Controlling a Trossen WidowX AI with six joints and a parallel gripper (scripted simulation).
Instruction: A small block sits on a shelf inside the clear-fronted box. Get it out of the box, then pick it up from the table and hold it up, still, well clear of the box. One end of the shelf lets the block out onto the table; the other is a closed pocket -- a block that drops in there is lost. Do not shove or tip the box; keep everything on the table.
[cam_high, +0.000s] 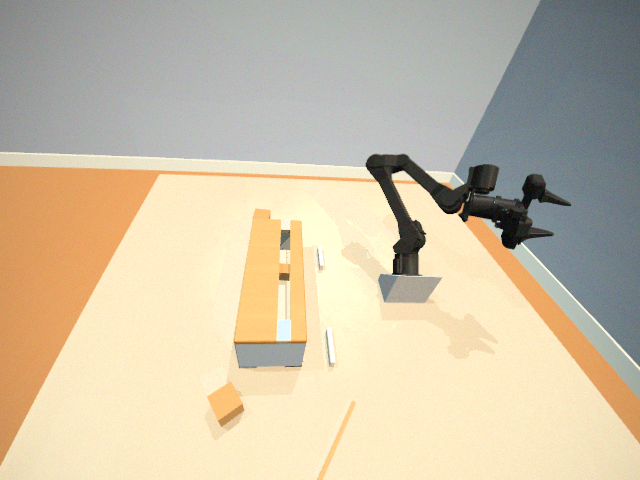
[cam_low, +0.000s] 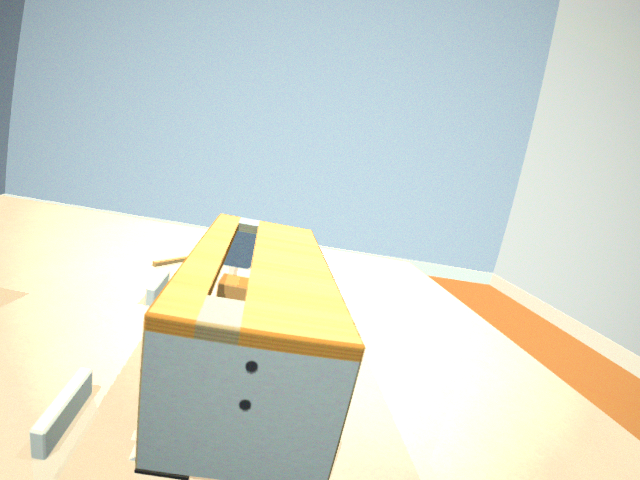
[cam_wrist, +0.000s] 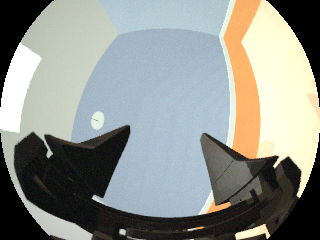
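The long box (cam_high: 260, 294) (cam_low: 297, 294) stands on the table, with an orange wooden top that has a lengthwise slot and grey end walls. The small brown-orange block (cam_high: 284, 269) (cam_low: 232, 287) shows through the slot, inside the box. In the top view it is between the middle and the far end. The shelf under it is mostly hidden by the top. My gripper (cam_high: 561, 219) (cam_wrist: 166, 132) is open and empty, raised high to the right of the arm's base, far from the box and pointing away from it. It is not in view in the exterior view.
An orange cube (cam_high: 224, 402) lies beyond the box's near end in the top view. A thin wooden stick (cam_high: 337, 440) (cam_low: 169, 261) lies on the table. Two low white bars, one nearer (cam_high: 330, 346) and one farther (cam_high: 320, 257), lie between box and arm. A small orange piece (cam_high: 262, 213) shows at the box's far end.
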